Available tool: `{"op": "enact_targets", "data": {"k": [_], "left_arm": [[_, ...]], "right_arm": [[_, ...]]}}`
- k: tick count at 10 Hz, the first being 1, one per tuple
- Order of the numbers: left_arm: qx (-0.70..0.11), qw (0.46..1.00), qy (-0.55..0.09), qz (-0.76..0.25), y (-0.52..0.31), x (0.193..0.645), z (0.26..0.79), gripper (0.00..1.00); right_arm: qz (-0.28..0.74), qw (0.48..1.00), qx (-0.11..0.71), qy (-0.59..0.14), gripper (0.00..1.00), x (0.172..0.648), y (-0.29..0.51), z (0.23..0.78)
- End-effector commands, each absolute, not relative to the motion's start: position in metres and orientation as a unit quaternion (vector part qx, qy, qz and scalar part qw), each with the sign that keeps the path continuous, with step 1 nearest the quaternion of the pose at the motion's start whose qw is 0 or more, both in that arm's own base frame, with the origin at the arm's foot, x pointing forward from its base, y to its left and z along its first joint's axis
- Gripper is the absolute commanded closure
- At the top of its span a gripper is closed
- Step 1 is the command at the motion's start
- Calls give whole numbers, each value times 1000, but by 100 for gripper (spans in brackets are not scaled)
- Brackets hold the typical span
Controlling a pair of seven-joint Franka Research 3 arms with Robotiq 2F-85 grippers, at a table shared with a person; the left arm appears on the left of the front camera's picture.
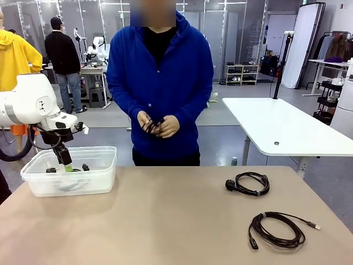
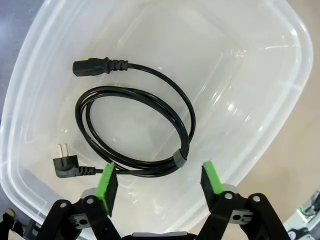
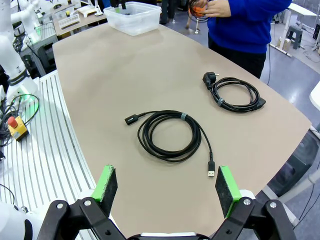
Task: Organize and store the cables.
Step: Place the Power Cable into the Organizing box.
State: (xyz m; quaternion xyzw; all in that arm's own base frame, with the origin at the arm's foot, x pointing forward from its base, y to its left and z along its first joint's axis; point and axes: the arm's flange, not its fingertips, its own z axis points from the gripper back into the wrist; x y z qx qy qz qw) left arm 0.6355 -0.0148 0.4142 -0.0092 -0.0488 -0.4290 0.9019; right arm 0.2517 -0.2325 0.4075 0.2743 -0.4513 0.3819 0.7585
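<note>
Cable (image 2: 179,158) lies coiled in the bin (image 2: 260,75) just beyond the left fingers (image 2: 106,182), spread apart; right fingers (image 3: 106,182) likewise apart.

Count: 4 black cables. 1 power cable (image 2: 180,159) in the clear bin (image 1: 94,179). 2 on the table (image 1: 165,221): plug cable (image 1: 230,185), silver-tipped cable (image 1: 278,242). 1 bundle (image 1: 150,126) in the person's hands (image 1: 168,127). 1 bin.

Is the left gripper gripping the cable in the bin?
No, the left gripper stands open, with nothing between its pads, and the coiled cable lies free on the clear bin's floor.
</note>
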Motion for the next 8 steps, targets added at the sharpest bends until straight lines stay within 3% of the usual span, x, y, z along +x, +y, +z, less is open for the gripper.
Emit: {"op": "enact_targets", "data": {"k": [1, 8], "left_arm": [[-17, 907, -66, -416, -7, 627, 426, 0], [-5, 907, -59, -418, 0, 630, 430, 0]], "right_arm": [[377, 756, 277, -458, 0, 252, -233, 410], [377, 756, 277, -458, 0, 252, -233, 410]]}}
